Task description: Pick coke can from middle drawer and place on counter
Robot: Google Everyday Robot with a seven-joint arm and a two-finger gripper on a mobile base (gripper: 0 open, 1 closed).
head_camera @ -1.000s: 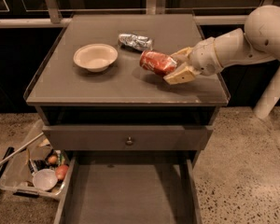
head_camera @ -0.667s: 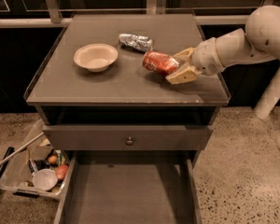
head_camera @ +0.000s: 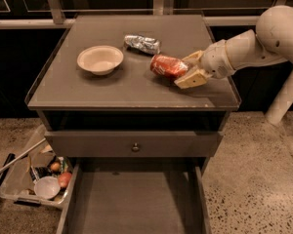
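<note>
The red coke can (head_camera: 166, 66) lies on its side on the right part of the grey counter (head_camera: 112, 89). My gripper (head_camera: 188, 68) reaches in from the right. Its two cream fingers (head_camera: 191, 79) straddle the can's right end and are opening, with the can resting at or just above the counter top. The middle drawer (head_camera: 132, 199) is pulled out at the bottom of the view, and its grey floor is bare.
A cream bowl (head_camera: 100, 59) sits on the counter's left half. A crumpled silver foil-like can (head_camera: 142, 43) lies behind the coke can. A shut drawer front with a round knob (head_camera: 135, 146) is above the open drawer. A clear bin of clutter (head_camera: 31, 179) stands on the floor at left.
The gripper and the coke can have shifted only very slightly on the counter. Nothing else has moved.
</note>
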